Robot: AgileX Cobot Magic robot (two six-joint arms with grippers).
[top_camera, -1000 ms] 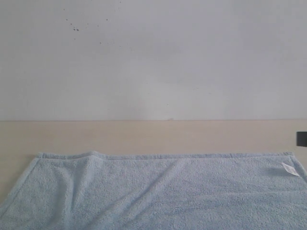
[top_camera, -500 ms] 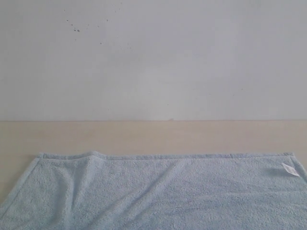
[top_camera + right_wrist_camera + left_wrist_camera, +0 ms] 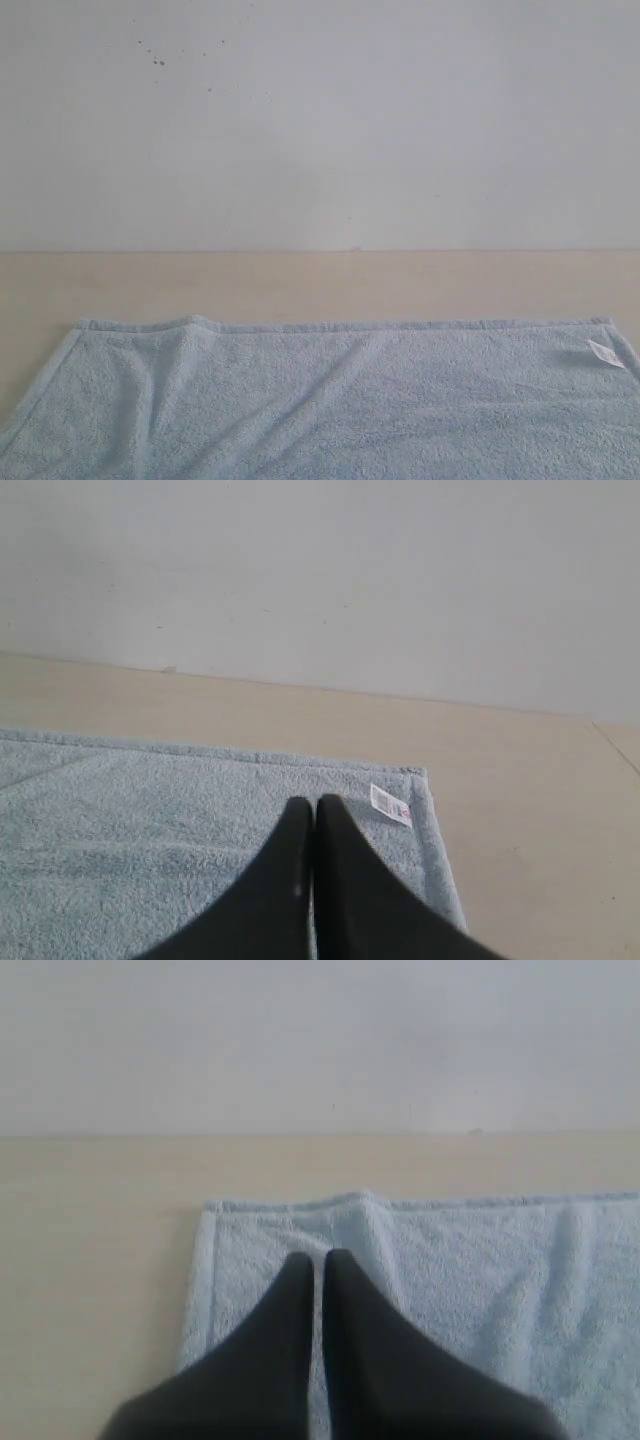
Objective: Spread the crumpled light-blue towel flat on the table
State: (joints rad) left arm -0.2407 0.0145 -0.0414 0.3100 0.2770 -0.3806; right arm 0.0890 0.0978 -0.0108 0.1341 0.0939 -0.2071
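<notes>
Pale blue terry towel lies opened out on the beige counter, its far hem straight and parallel to the counter's back edge, with a white tag at its far right corner. Soft ridges show near the far left corner, so spreading looks nearly done; the near edge is out of view. The left claw and right claw are drawn back on the near side, both closed and holding nothing.

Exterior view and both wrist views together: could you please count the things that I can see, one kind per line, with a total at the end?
towel: 1
white tag at the towel's corner: 1
table: 1
wall: 1
grippers: 2, the left gripper and the right gripper, both shut and drawn back on the near side
Total: 6
</notes>
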